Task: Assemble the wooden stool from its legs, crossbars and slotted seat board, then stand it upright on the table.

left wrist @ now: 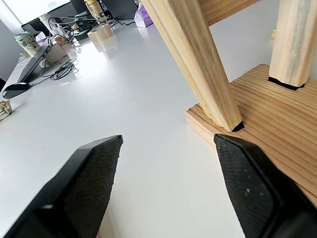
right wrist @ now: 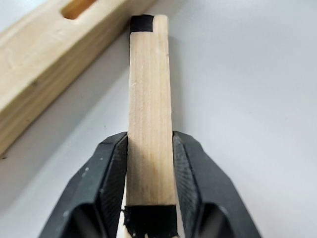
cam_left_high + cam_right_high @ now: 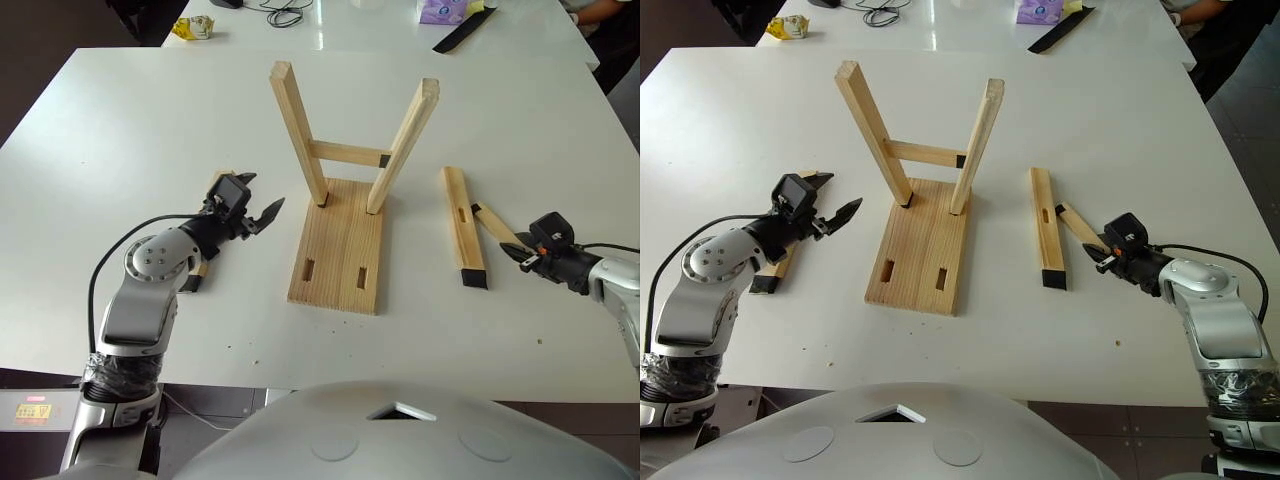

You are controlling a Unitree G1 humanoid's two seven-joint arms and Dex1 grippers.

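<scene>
The slotted seat board [image 3: 338, 250] lies flat mid-table. Two legs [image 3: 298, 130] stand in its far slots, leaning apart and joined by a crossbar [image 3: 348, 153]; its two near slots are open. My left gripper [image 3: 258, 196] hovers open just left of the board, with nothing between its fingers [image 1: 89, 188], facing the nearer standing leg [image 1: 198, 64]. A loose leg [image 3: 190, 282] lies partly hidden under my left arm. Right of the board lies another slotted leg [image 3: 462, 225]. My right gripper [image 3: 520, 252] is shut on the near end of a short crossbar [image 2: 148, 99], whose far end touches that leg [image 2: 44, 64].
A second white table behind holds cables [image 3: 285, 12], a yellow wrapper [image 3: 193, 27], a purple pack [image 3: 445, 10] and a black flat object [image 3: 460, 35]. The white table [image 3: 120, 130] has bare room at the far left and far right.
</scene>
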